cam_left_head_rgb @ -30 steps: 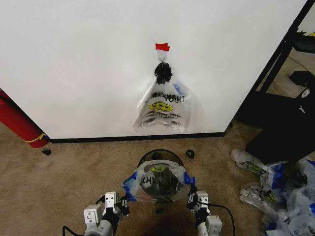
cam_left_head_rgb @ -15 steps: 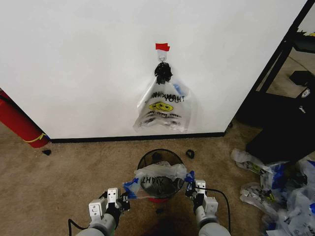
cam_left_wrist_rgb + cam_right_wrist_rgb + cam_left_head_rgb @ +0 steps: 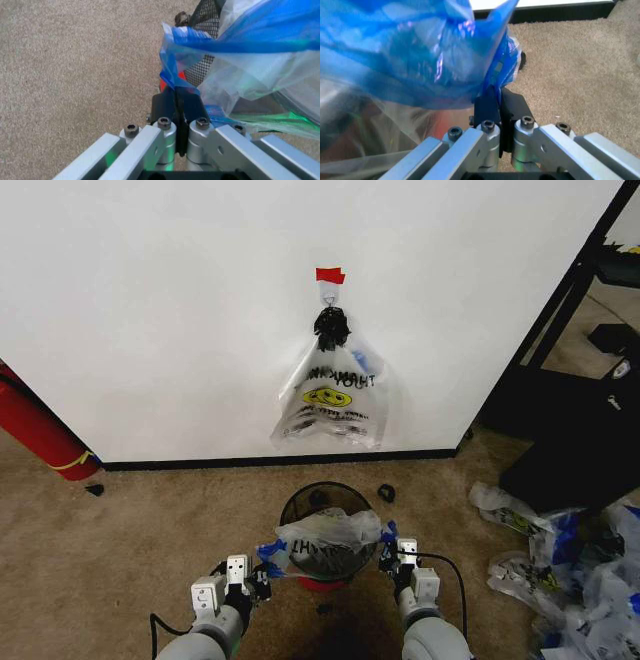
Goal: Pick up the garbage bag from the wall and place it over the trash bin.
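gripping the garbage bag (image 3: 327, 540) by both blue edges, left gripper (image 3: 262, 570) and right gripper (image 3: 390, 558) clamped, over trash bin (image 3: 326, 501)

the garbage bag (image 3: 326, 540) lies over the trash bin's (image 3: 324, 502) near side, before the wall (image 3: 180, 310).

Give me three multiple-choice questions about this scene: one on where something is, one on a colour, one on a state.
1. Where is the garbage bag?
A. on the hook
B. stretched between both hands at the trash bin
C. flat on the carpet

2. What colour is the tape on the wall?
A. red
B. green
C. yellow

3. The left hand is
A. open
B. shut on the bag
C. shut on nothing

Answers: B, the right hand and left hand each pinch a blue edge; A, the strip above the hook is red; B, the wrist view shows plastic clamped.
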